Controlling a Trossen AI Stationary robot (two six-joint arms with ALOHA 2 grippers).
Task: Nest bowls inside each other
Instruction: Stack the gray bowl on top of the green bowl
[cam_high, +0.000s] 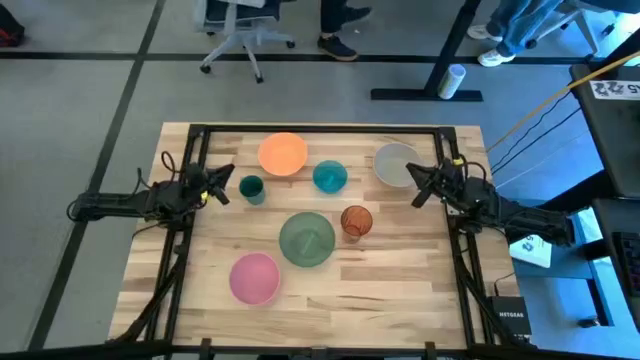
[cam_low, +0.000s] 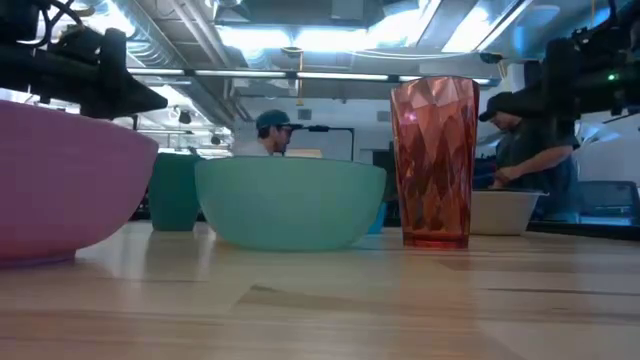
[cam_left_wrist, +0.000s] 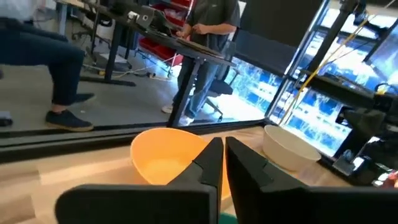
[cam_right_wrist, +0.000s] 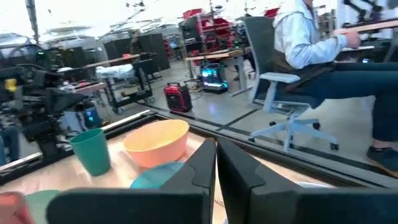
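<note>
Resting apart on the wooden tabletop (cam_high: 400, 270), five bowls lie unnested, none inside another. From above, the orange bowl (cam_high: 283, 154) sits near the far edge, with the blue bowl (cam_high: 329, 177) just beside it toward the right and the grey bowl (cam_high: 396, 164) further right, close to the right arm. The small teal cup (cam_high: 251, 188) stands toward the left, near the left arm. The green bowl (cam_high: 306, 239) occupies the middle, with the reddish-brown cup (cam_high: 356, 221) just beside it on the right, and the pink bowl (cam_high: 254, 277) lies nearer the front edge, to the left of the green one.

The left end effector (cam_high: 222, 184) hovers at the left side of the tabletop, pointing toward the teal cup, holding nothing; its wrist view shows its fingers (cam_left_wrist: 211, 163) drawn narrow, with only a thin gap, and the orange bowl ahead of them. The right end effector (cam_high: 417, 184) hangs at the right side, just beside the grey bowl, also empty, its fingers (cam_right_wrist: 239, 168) nearly together in its own wrist view.

In the low view the pink bowl, green bowl and reddish-brown cup stand upright in a row, with people in the room behind.
</note>
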